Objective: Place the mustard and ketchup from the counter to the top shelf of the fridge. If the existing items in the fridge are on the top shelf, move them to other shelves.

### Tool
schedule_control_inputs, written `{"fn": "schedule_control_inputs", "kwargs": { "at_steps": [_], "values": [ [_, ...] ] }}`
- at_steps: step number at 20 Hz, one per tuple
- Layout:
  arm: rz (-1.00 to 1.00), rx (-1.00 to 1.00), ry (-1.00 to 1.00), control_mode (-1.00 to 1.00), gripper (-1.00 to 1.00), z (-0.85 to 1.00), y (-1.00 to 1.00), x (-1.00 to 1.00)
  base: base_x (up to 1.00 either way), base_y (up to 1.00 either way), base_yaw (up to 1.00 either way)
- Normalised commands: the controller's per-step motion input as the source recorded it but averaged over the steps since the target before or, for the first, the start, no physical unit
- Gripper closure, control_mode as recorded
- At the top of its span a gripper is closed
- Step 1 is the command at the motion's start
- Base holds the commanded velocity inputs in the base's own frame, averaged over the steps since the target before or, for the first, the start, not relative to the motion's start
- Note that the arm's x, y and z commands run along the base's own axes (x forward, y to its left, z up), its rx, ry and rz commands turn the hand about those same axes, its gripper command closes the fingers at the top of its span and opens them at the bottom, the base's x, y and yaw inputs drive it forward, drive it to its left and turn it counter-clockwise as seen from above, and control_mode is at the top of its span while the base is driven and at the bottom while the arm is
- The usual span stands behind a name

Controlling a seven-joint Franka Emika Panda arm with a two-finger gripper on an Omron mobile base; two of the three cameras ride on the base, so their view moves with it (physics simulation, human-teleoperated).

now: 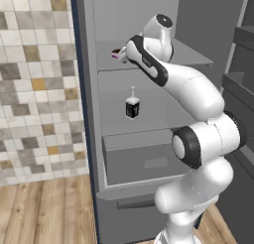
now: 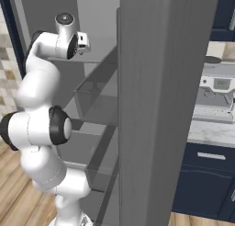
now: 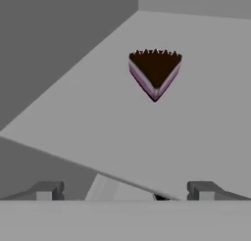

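chocolate cake wedge (image 3: 155,73): a small dark-topped slice with a piped ridge along its broad back edge and pink and pale layers showing on its cut sides. in the hand view its tip points toward the camera. it rests flat on the top shelf (image 3: 196,117) of the fridge (image 1: 89,89), a plain grey panel, some way in from the shelf's front edge and well short of the rear wall. in the left base view a sliver of the wedge (image 1: 117,53) shows at the left end of that shelf, just beside the arm's forearm, which hides the rest of it.

clear bottle (image 1: 132,105): narrow-necked, with a pale cap and a black label, standing upright on the shelf below the top one, towards its left half and well apart from the wedge.

gripper (image 3: 125,190): open, the two dark fingertips (image 3: 47,190) spread wide at the bottom of the hand view, nothing between them. they sit near the shelf's front edge, short of the wedge and not touching it.

surroundings: a grey drawer (image 1: 144,161) lies under the bottle's shelf. the open fridge door (image 2: 160,105) fills the middle of the right base view, its racks (image 2: 94,101) beside the arm. beyond it are the marble counter (image 2: 209,131) over navy cabinets (image 2: 206,183) and a steel coffee machine (image 2: 219,94). a tiled wall (image 1: 34,84) and wood floor (image 1: 44,213) lie left of the fridge.
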Motion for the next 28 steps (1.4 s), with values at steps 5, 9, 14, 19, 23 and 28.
{"fn": "schedule_control_inputs", "kwargs": {
  "at_steps": [5,9,14,19,23,28],
  "values": [
    [0.0,0.0,0.0,-1.0,-1.0,-0.02,0.01,0.4,0.0,0.0,0.0],
    [0.0,0.0,0.0,-1.0,-1.0,0.0,0.0,0.5,0.0,0.0,0.0],
    [0.0,0.0,0.0,-1.0,-1.0,0.0,0.0,0.43,0.0,0.0,0.0],
    [0.0,0.0,0.0,-1.0,-1.0,0.0,0.0,0.31,0.0,0.0,0.0],
    [0.0,0.0,0.0,-1.0,-1.0,-0.03,0.04,0.22,0.0,0.0,0.0],
    [0.0,0.0,0.0,-1.0,-1.0,-0.1,0.15,0.16,0.0,0.0,0.0]
  ]
}}
